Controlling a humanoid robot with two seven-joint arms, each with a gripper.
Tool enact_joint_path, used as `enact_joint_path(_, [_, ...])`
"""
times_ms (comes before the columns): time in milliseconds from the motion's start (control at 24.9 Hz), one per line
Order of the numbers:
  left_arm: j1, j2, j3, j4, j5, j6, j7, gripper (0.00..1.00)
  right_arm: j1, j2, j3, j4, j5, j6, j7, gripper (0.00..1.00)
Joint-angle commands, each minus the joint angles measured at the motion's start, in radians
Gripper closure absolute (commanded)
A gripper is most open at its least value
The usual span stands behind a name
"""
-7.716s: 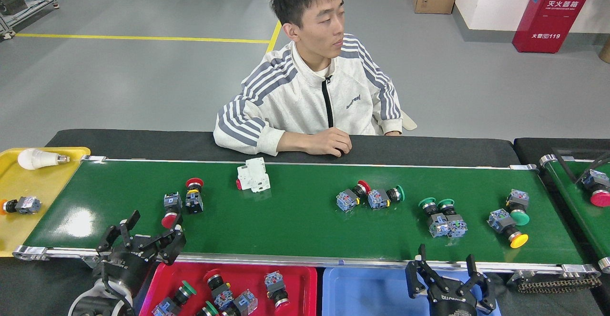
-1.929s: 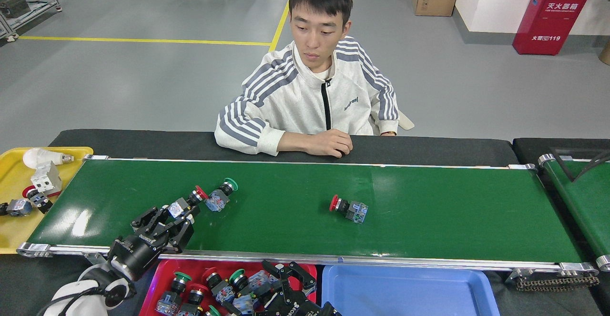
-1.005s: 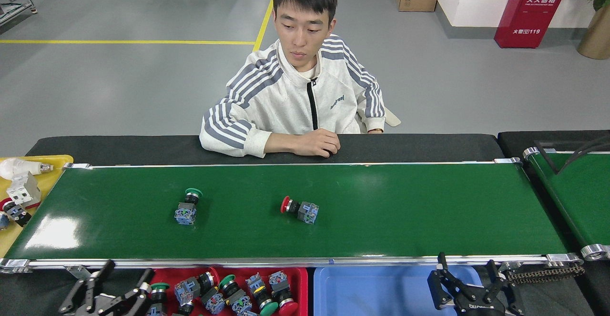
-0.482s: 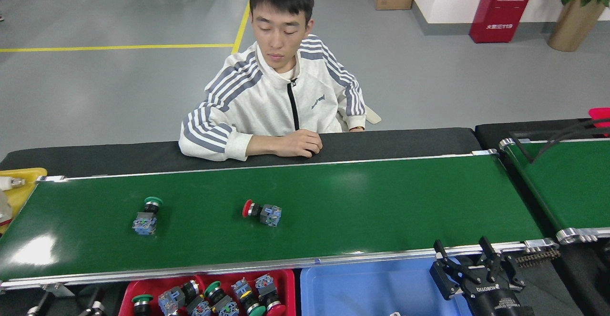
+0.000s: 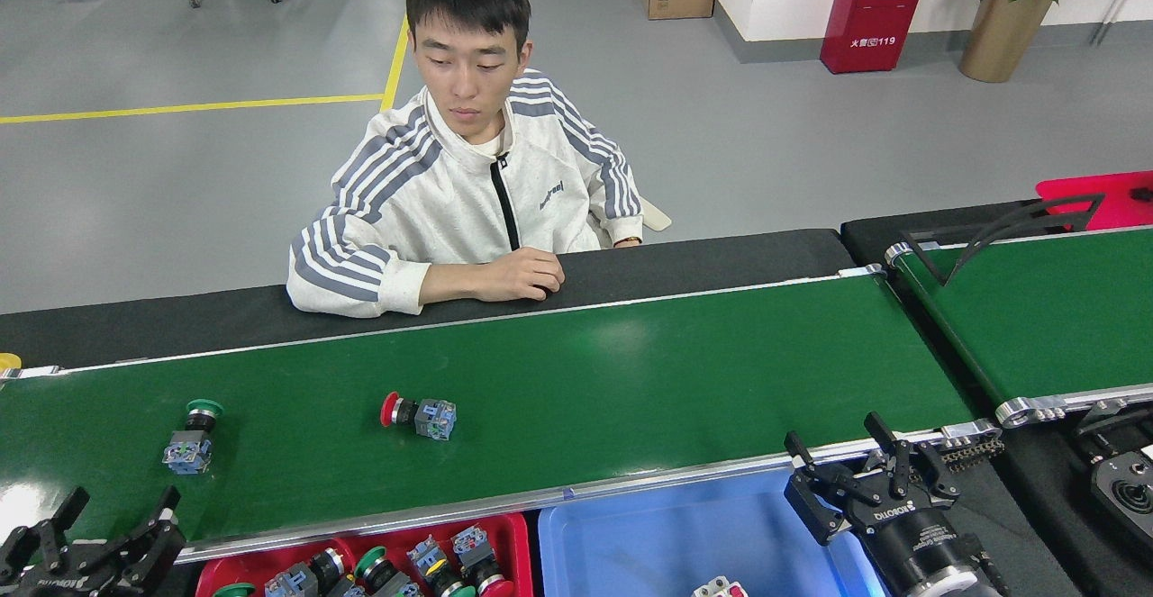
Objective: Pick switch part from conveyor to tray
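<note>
Resting on the conveyor [image 5: 630, 381]: two switch parts [image 5: 419, 415], untouched.

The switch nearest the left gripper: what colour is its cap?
Green, seen in the head view.

Two switch parts, one red-capped [image 5: 417, 414] and one green-capped [image 5: 191, 438], are lying on the conveyor [image 5: 630, 381]; both grippers, left [image 5: 90, 538] and right [image 5: 860, 471], are hovering spread at its near rail.

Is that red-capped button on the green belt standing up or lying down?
Lying down. The red-capped switch rests on its side on the conveyor, cap pointing left, grey-blue block to the right.
</note>
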Motion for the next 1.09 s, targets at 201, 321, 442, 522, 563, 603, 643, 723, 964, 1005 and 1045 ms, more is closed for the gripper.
enact_joint_path(201, [-0.165, 0.073, -0.055, 0.197, 0.002, 0.014, 0.002, 0.01, -0.014, 0.004, 0.0, -0.01, -0.001, -0.004, 0.001, 0.0])
enact_joint_path(321, [-0.19, 0.076, -0.056, 0.224, 0.002, 0.014, 0.002, 0.07, -0.013, 0.006, 0.0, -0.007, -0.001, -0.004, 0.001, 0.0])
enact_joint_path(442, [-0.2, 0.074, -0.061, 0.24, 0.002, 0.011, 0.002, 0.38, -0.011, 0.007, 0.004, -0.007, -0.001, -0.004, 0.001, 0.0])
enact_joint_path(522, [-0.2, 0.071, -0.063, 0.252, 0.007, 0.0, 0.004, 0.76, -0.014, 0.012, 0.015, -0.007, 0.0, -0.004, 0.001, 0.0])
enact_joint_path(563, [-0.2, 0.067, -0.064, 0.252, 0.007, 0.0, 0.004, 0.81, -0.016, 0.013, 0.016, -0.007, -0.001, -0.004, 0.001, 0.0])
enact_joint_path(603, [-0.2, 0.061, -0.069, 0.249, 0.01, -0.001, 0.01, 0.87, -0.016, 0.013, 0.016, -0.007, -0.001, -0.004, 0.001, 0.0])
enact_joint_path(643, [-0.2, 0.056, -0.075, 0.246, 0.013, -0.001, 0.014, 0.9, -0.016, 0.013, 0.016, -0.007, 0.0, -0.004, 0.001, 0.0])
enact_joint_path(723, [-0.197, 0.042, -0.083, 0.229, 0.016, -0.007, 0.025, 0.94, -0.014, 0.013, 0.016, -0.012, 0.0, -0.002, 0.001, 0.0])
enact_joint_path(964, [0.033, -0.044, -0.079, -0.154, 0.016, -0.221, 0.045, 0.94, -0.013, 0.027, 0.015, -0.039, 0.0, 0.007, -0.002, 0.01])
enact_joint_path(1005, [0.082, -0.064, -0.079, -0.222, 0.013, -0.26, 0.044, 0.92, -0.007, 0.032, 0.015, -0.039, 0.0, 0.007, -0.002, 0.01])
enact_joint_path(1045, [0.123, -0.084, -0.081, -0.277, 0.008, -0.293, 0.041, 0.9, -0.001, 0.033, 0.015, -0.039, 0.0, 0.007, -0.002, 0.01])
